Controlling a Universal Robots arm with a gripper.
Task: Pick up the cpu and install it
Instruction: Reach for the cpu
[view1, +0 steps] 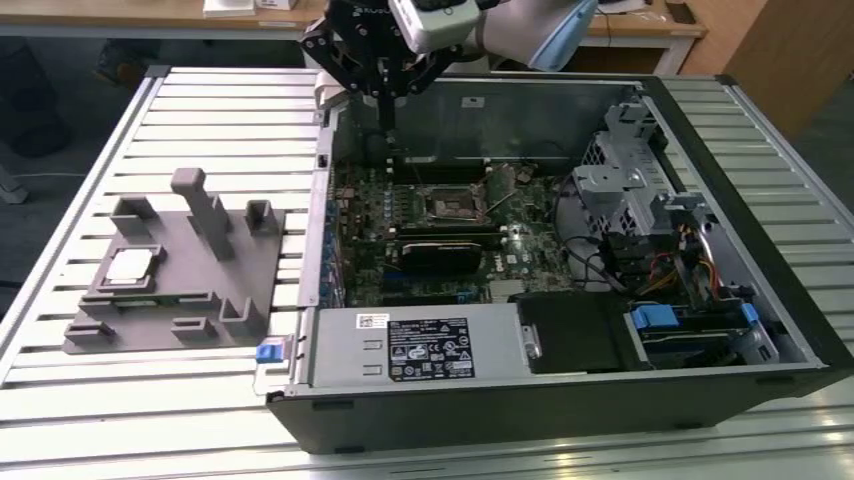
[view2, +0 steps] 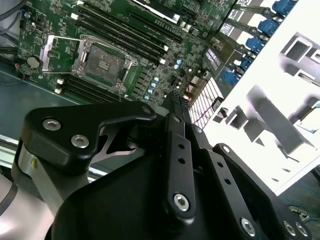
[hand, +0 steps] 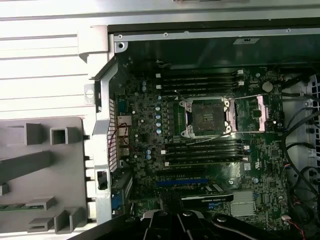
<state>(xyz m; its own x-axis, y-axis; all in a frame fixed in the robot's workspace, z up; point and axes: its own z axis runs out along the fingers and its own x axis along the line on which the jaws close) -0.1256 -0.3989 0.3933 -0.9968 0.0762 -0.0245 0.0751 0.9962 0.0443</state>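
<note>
1. We see the gripper (view1: 387, 122) over the far corner of the open computer case (view1: 534, 420), fingers pressed together, holding nothing.
2. The cpu (view1: 130, 264) lies flat on the grey fixture block (view1: 234, 300) outside the case, well apart from the gripper, with upright posts near it.
3. The socket (view1: 451, 205) sits uncovered between memory slots.

cpu (view1: 130, 264) on fixture block (view1: 248, 268) beside computer case (view1: 534, 412)
</note>
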